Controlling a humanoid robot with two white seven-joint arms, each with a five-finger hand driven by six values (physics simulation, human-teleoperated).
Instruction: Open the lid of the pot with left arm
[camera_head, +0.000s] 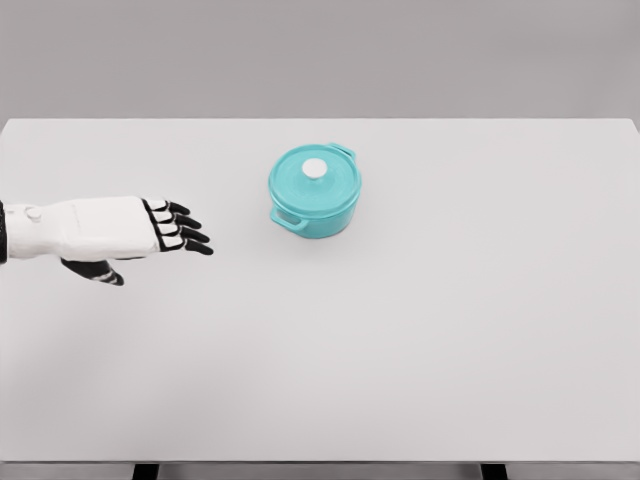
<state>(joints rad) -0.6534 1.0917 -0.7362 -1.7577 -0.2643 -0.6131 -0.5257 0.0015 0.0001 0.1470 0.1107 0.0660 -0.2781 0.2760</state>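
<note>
A teal pot (315, 205) with two side handles stands on the white table (450, 320), a little behind its middle. Its teal lid (312, 178) sits closed on top, with a round white knob (315, 168) at the centre. My left hand (185, 228) hovers over the table's left side, well to the left of the pot and slightly nearer to me. The black-tipped fingers are stretched out flat toward the pot, the thumb hangs below, and the hand holds nothing. The right arm does not show.
The table's far edge runs just behind the pot, with a plain grey wall beyond. Two dark table legs show at the bottom edge.
</note>
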